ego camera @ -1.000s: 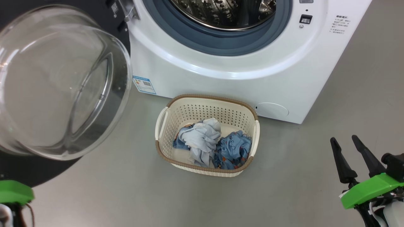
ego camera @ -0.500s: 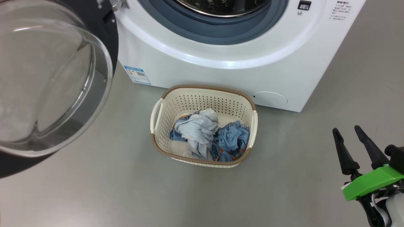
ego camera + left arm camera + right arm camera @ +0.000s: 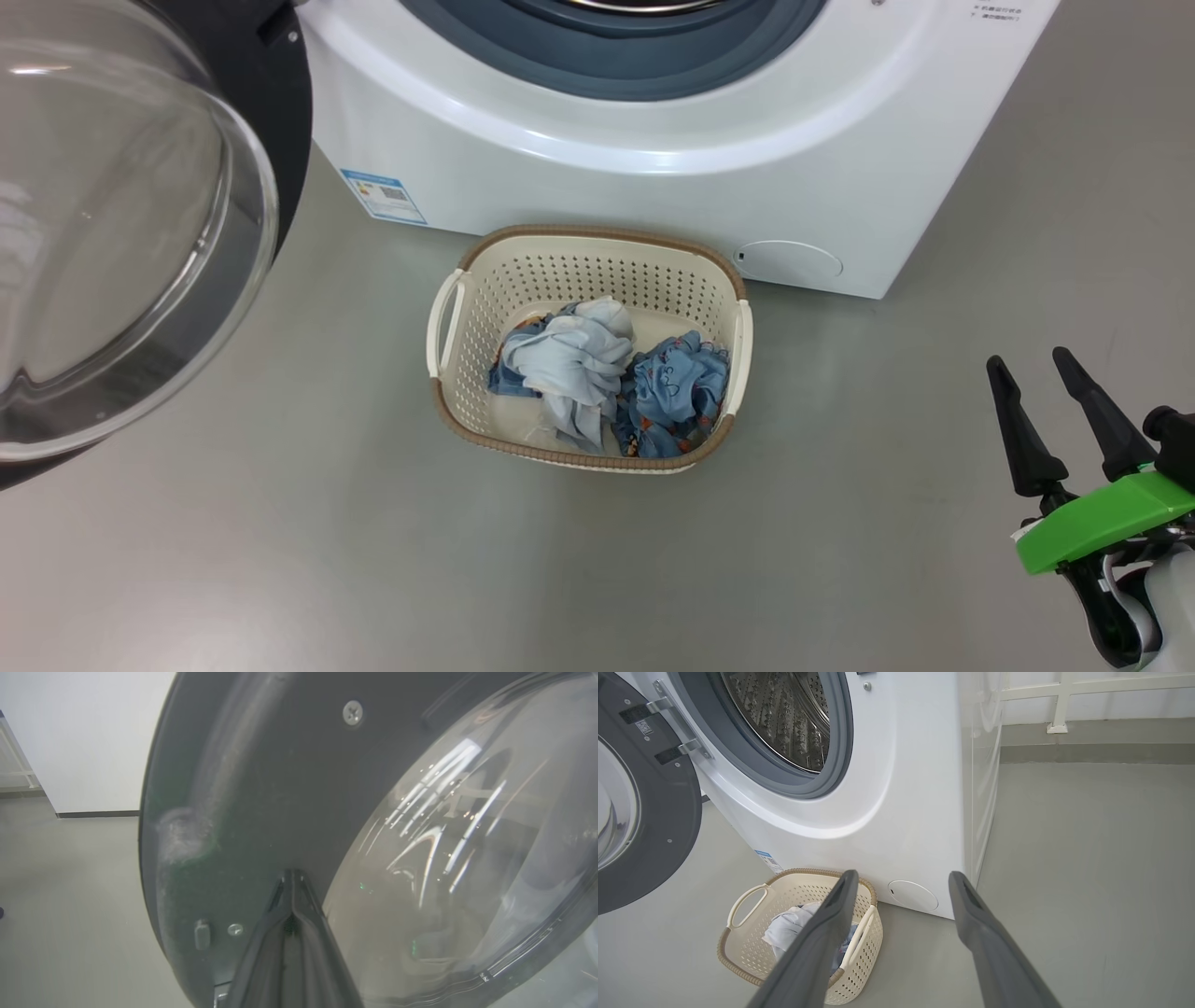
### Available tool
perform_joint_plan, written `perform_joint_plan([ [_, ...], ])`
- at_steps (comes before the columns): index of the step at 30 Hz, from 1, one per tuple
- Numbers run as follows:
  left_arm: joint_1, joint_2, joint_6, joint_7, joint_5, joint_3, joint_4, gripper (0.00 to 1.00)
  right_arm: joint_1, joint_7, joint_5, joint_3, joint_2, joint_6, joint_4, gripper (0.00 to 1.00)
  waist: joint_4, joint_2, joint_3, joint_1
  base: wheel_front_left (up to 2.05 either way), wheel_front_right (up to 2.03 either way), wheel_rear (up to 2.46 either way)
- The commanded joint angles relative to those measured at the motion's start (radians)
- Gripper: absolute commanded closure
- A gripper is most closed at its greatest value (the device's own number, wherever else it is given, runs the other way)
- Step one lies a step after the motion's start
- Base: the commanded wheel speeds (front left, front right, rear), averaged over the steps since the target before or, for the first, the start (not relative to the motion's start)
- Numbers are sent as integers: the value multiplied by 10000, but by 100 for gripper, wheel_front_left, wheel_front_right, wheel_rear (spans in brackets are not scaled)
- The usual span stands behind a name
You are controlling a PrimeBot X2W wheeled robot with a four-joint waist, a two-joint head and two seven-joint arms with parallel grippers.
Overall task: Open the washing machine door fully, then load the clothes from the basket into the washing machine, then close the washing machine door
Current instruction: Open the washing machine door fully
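Step in hand: the robot is opening the door (image 3: 658, 812) of the washing machine (image 3: 653, 177) to its full swing; I judge this nearly done.
Left claw (image 3: 292, 876): clenched, fingers pressed together and gripping nothing. Its tips are pointing at the door's dark rim (image 3: 261, 788), just beside the glass bowl (image 3: 467, 835). Contact is looking likely, though I cannot confirm it.
Right claw (image 3: 1027, 360): released, fingers standing wide apart, holding nothing, hovering over the floor (image 3: 373, 560).
Basket (image 3: 597, 233): sitting on the floor well to the left of the right claw, close against the machine's front.
Clothes (image 3: 607, 373): both pieces are lying bunched inside the basket, not yet loaded.
Advice: the push is best made on the solid rim, not the glass, going slowly along the door's own arc so that the closed tips are not sliding off the glossy surface.
Risk: the door is hanging near the basket's left side; a rebound could narrow the loading path.
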Motion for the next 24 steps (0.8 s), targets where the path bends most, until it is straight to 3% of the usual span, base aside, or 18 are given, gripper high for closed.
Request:
perform_joint_plan([
  [1, -252, 731, -42, -62, 110, 339, -151, 100, -90, -122, 60, 227, -168, 17, -231, 0, -27, -1, -2, 0, 0, 0, 0],
  [10, 223, 3, -347, -63, 283, 804, -459, 100, 56, -122, 79, 243, -39, 17, -112, 0, -87, -1, -451, 0, 0, 0, 0],
  [24, 2047, -1506, -1129, -63, 870, 1033, -2508, 100, 349, -122, 107, 212, 190, 17, -52, 0, -181, -1, -1179, 0, 0, 0, 0],
])
